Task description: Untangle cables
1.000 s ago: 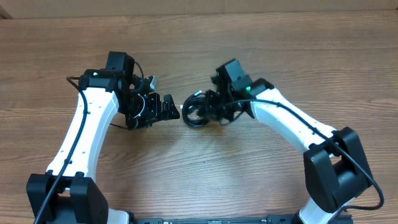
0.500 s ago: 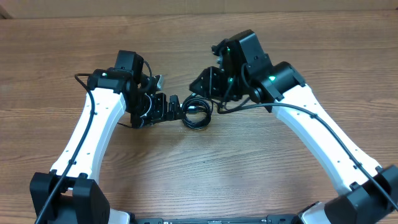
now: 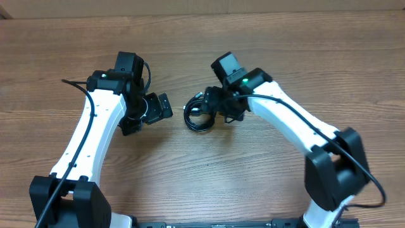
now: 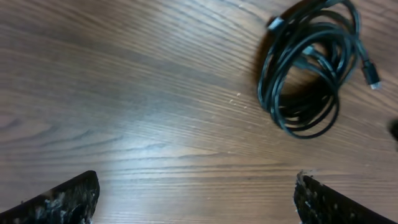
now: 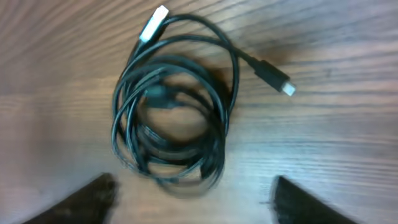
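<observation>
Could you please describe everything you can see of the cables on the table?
The cables are thin black cords wound together into one loose, roughly round coil lying flat on the wooden table. Two ends stick out: a silvery plug and a black plug with a silver tip. As far as the wrist views show, only the table touches it.

Left hand (image 4: 196, 200) and right hand (image 5: 198, 200) spread wide.
</observation>
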Controlling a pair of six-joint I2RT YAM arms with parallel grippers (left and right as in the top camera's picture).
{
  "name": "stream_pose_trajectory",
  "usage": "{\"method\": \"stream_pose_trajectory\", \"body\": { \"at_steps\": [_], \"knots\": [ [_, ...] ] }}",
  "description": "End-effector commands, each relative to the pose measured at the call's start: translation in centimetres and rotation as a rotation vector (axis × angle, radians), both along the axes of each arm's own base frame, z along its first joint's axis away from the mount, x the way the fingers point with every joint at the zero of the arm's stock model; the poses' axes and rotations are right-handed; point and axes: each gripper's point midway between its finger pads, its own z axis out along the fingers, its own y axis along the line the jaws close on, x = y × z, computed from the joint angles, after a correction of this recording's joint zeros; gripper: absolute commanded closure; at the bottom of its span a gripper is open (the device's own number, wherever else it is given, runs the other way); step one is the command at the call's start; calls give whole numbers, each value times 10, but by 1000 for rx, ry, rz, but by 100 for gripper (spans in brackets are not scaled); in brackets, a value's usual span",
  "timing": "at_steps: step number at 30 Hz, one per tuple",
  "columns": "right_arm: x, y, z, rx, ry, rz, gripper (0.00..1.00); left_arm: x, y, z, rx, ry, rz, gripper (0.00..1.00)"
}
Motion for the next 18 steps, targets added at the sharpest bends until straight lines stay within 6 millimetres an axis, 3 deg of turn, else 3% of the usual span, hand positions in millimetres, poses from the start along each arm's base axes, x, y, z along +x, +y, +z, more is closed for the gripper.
{"method": "stream_pose_trajectory", "body": {
  "at_steps": [1,5,9,18],
  "knots": [
    [1,0,-17,-29,29,-47,34,4,9,1,50,-2,31,1],
    [-5,1,-43,-62,95,-71,41,3,9,1,51,-1,31,0],
    [-18,6,-60,-67,170,-71,41,4,9,1,51,-2,31,1],
    [-29,14,-62,-62,197,-43,46,5,9,1,50,-7,32,0]
  ]
}}
